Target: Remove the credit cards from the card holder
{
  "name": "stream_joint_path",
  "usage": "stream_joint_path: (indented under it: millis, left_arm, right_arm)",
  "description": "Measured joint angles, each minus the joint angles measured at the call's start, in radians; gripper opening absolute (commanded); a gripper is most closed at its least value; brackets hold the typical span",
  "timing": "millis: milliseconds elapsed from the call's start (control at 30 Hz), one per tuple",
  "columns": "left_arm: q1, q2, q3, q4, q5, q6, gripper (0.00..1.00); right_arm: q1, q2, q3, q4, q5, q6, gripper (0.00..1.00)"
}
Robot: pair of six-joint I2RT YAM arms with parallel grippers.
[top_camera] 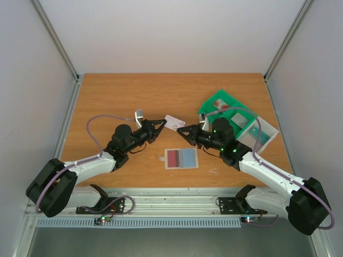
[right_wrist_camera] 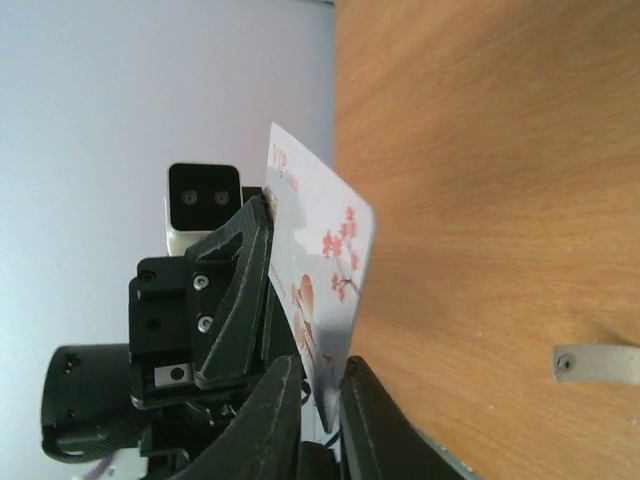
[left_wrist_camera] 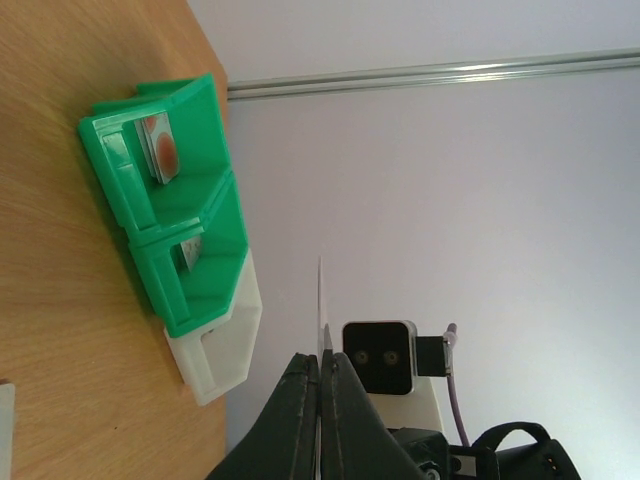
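meanwhile the left gripper (top_camera: 163, 124) was clamped shut on one short end of a white card (top_camera: 174, 122), holding it up in the air above the wooden table (top_camera: 107, 96), between the two arms. the right wrist view showed the card's face, printed with small red blossoms. from the left wrist it appeared only as a thin edge sticking out from the closed fingers.

the right gripper (top_camera: 182, 132) faced the left one, its two fingers either side of the card's free end. whether they were already pinching the card or just standing close beside it could not be told.

the card holder (top_camera: 181, 167) lay flat on the table, nearer the arm bases and just below the two grippers, with its small tab on the left. a dark red card (top_camera: 174, 157) and a blue card (top_camera: 188, 157) sat in it side by side.

a green tray (left_wrist_camera: 215, 110) stood well apart at the right, with small items in its compartments.
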Motion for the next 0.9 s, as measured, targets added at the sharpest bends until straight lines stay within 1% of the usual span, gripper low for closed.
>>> stream_joint_path:
  millis: [67,133,200,333,500,567,600,700,900]
  left_arm:
    - [0.0,0.0,-0.002,0.003,-0.001,-0.002,0.02]
    - [0.0,0.0,-0.003,0.005,-0.002,-0.003,0.07]
    - [0.0,0.0,-0.008,0.007,-0.002,-0.005,0.18]
    - [-0.004,0.0,-0.021,0.006,-0.002,0.0,0.52]
    - [-0.004,-0.027,-0.023,-0.049,-0.002,0.02,0.79]
    - [-0.004,-0.051,-0.019,-0.1,-0.002,0.043,0.93]
    - [-0.004,-0.061,-0.015,-0.123,0.0,0.062,0.98]
    - [-0.004,-0.093,0.016,-0.235,0.008,0.111,0.99]
    - [-0.004,-0.139,0.09,-0.451,0.016,0.235,0.99]
  right_arm:
    - [0.0,0.0,0.0,0.001,0.001,0.002,0.01]
    - [0.0,0.0,0.0,0.003,0.002,0.006,0.01]
    - [0.0,0.0,0.0,0.006,0.002,0.003,0.01]
    - [0.001,-0.003,0.006,-0.017,0.005,-0.022,0.01]
    - [-0.001,-0.023,0.036,-0.121,0.025,-0.086,0.01]
    - [-0.007,-0.043,0.051,-0.188,0.034,-0.12,0.01]
    - [-0.009,-0.048,0.06,-0.208,0.037,-0.134,0.01]
    - [-0.024,-0.051,0.135,-0.341,0.053,-0.211,0.01]
    - [-0.112,-0.053,0.23,-0.499,0.072,-0.331,0.01]
